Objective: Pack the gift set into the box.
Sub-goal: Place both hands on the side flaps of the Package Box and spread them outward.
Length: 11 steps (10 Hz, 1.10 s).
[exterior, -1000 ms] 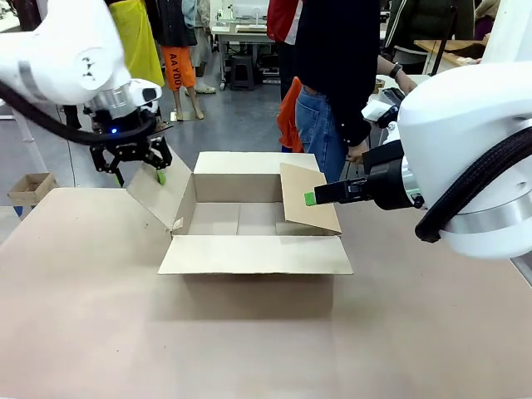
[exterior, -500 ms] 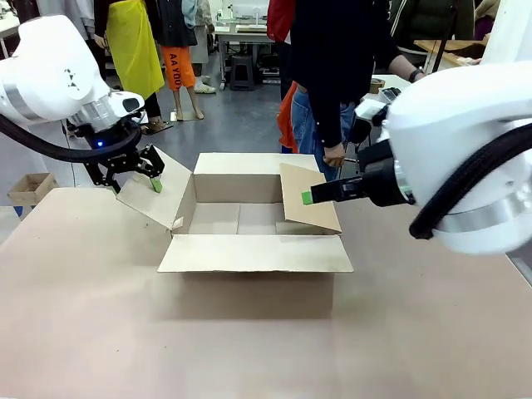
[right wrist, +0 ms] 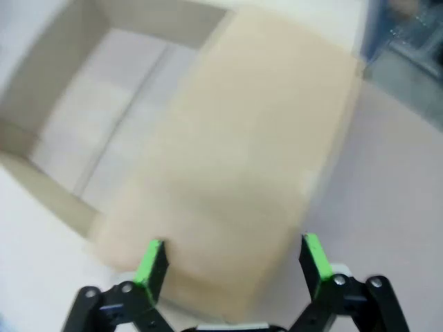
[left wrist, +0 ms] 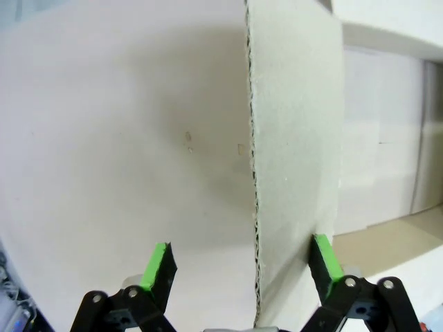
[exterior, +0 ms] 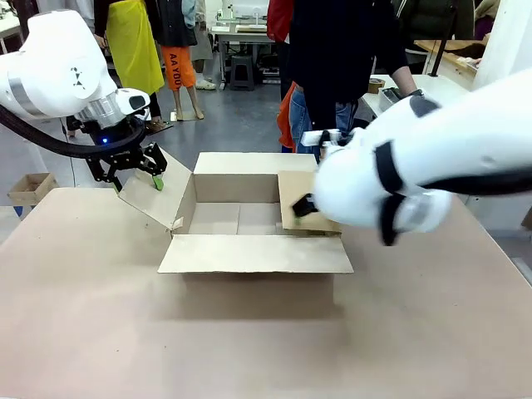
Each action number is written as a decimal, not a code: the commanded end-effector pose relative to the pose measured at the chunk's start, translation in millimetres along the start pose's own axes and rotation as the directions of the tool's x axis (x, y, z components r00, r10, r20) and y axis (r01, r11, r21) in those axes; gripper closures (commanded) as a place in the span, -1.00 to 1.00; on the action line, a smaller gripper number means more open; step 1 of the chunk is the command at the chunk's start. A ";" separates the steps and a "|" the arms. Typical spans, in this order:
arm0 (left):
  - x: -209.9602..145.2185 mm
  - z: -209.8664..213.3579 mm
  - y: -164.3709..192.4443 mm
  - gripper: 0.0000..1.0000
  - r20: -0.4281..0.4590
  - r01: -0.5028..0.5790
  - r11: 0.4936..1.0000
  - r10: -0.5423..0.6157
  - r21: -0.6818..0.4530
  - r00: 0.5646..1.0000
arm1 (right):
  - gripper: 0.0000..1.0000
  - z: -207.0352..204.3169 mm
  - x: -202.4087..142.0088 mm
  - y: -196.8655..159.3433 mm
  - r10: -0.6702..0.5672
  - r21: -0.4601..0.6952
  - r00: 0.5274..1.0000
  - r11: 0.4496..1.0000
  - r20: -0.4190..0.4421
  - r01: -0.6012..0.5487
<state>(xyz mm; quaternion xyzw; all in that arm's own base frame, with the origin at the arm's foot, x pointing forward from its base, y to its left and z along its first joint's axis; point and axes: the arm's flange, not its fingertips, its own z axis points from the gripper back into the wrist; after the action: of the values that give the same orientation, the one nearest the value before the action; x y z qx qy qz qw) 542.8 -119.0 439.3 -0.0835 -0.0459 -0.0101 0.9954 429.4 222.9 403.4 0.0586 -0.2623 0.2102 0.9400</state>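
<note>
**Open box mid-surface, a hand at each side flap**

The wide tan surface (exterior: 83, 316) carries the box (exterior: 237, 187), which sits about the middle, toward the far edge where a person in a dark top (exterior: 332, 50) stands. All four flaps are open. The front flap (exterior: 258, 253) lies flat toward me, the left flap (exterior: 154, 199) leans outward and the right flap (exterior: 291, 184) tips in over the opening.

The white right arm (exterior: 432, 158) reaches in, badly blurred. Its right hand (exterior: 303, 206) is at the right flap, and the wrist camera shows its fingers spread wide over that flap, gripping nothing (right wrist: 232, 257).

The left hand (exterior: 137, 176) hangs at the left flap's outer end. Its green-tipped fingers (left wrist: 159, 259) are wide apart, one on each side of the flap's edge (left wrist: 297, 138), not clamped (left wrist: 242, 257).
</note>
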 end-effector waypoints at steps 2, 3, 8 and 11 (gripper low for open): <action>-0.5 2.8 -0.1 -1.00 -0.004 -0.012 1.000 0.012 0.013 1.000 | -1.00 83.5 129.1 86.8 -0.019 -0.071 0.999 0.997 -0.045 0.016; -0.5 2.8 -0.1 -1.00 -0.004 -0.012 1.000 0.012 0.013 1.000 | -1.00 89.6 116.5 78.8 -0.033 -0.068 0.999 0.997 -0.032 0.030; -0.5 2.8 -0.1 -1.00 -0.004 -0.012 1.000 0.012 0.013 1.000 | -1.00 118.0 108.9 78.0 -0.006 -0.124 1.000 0.992 -0.028 0.003; -0.5 2.8 -0.1 -1.00 -0.004 -0.012 1.000 0.012 0.013 1.000 | -1.00 22.5 176.1 97.0 -0.098 -0.152 0.970 0.986 -0.223 0.065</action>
<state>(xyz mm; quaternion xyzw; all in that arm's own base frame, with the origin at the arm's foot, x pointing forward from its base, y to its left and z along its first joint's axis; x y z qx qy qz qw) 543.2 -118.4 438.3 -0.0833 -0.0450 -0.0095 0.9955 468.0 330.5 517.9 -0.0153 -0.2055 0.1887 0.9602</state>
